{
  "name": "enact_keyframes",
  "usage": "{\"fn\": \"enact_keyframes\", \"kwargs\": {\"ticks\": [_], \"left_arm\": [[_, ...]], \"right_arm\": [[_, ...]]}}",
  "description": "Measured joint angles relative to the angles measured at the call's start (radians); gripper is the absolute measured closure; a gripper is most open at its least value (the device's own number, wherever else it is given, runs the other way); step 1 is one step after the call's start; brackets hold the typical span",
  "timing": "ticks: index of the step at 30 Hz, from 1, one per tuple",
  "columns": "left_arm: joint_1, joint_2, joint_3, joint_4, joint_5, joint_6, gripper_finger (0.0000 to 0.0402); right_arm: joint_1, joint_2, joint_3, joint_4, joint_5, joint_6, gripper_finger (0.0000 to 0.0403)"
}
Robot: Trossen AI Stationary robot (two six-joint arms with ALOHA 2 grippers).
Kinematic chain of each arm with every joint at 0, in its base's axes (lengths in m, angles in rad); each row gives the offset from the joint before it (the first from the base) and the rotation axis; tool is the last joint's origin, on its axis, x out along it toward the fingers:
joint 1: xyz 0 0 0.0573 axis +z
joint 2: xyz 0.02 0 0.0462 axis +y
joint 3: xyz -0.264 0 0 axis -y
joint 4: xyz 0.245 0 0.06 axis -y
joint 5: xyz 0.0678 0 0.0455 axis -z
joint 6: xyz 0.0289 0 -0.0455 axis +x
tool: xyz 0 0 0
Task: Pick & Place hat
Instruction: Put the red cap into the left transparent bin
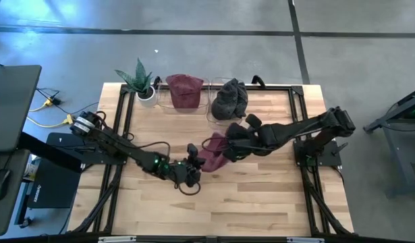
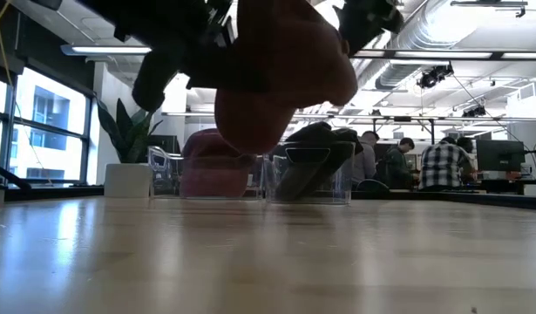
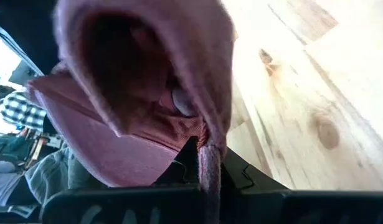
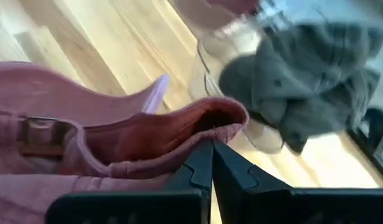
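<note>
2 arms hold maroon hat above table centre.

I have the left gripper and right gripper each clenched on an edge of the maroon hat, likely spreading it for placement in a clear bin.

Light is even and fairly bright from above in the high view, with soft short shadows under the arms on the wooden table; the grey floor carries a dull sheen; in the low view the ceiling strip lights and the windows glare white, so the maroon hat hangs as a dark, blurred silhouette; the near tabletop is out of focus and shines; in both wrist views the close cloth is soft and smeared, and the wood is washed out pale.
</note>
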Motion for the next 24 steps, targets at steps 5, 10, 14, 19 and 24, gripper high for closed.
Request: {"fn": "enact_keyframes", "kwargs": {"ticks": [5, 10, 14, 19, 24], "left_arm": [[0.001, 0.0, 0.0, -0.004, -0.029, 0.005, 0.0402], [0.001, 0.0, 0.0, -0.004, -0.044, 0.093, 0.0402], [0.001, 0.0, 0.0, -0.004, -0.066, 0.182, 0.0402], [0.001, 0.0, 0.0, -0.009, -0.082, 0.274, 0.0402], [0.0, 0.002, -0.002, -0.027, -0.025, 0.351, 0.0401]], "right_arm": [[0.057, -0.033, 0.021, 0.14, -0.099, -0.134, 0.0402], [0.103, -0.038, 0.019, 0.286, -0.29, -0.257, 0.0397], [0.113, 0.006, 0.014, 0.266, -0.298, -0.239, 0.0401], [0.111, 0.103, 0.01, 0.168, -0.421, -0.265, 0.0399], [0.137, 0.148, 0.011, 0.179, -0.528, -0.355, 0.0401]]}}
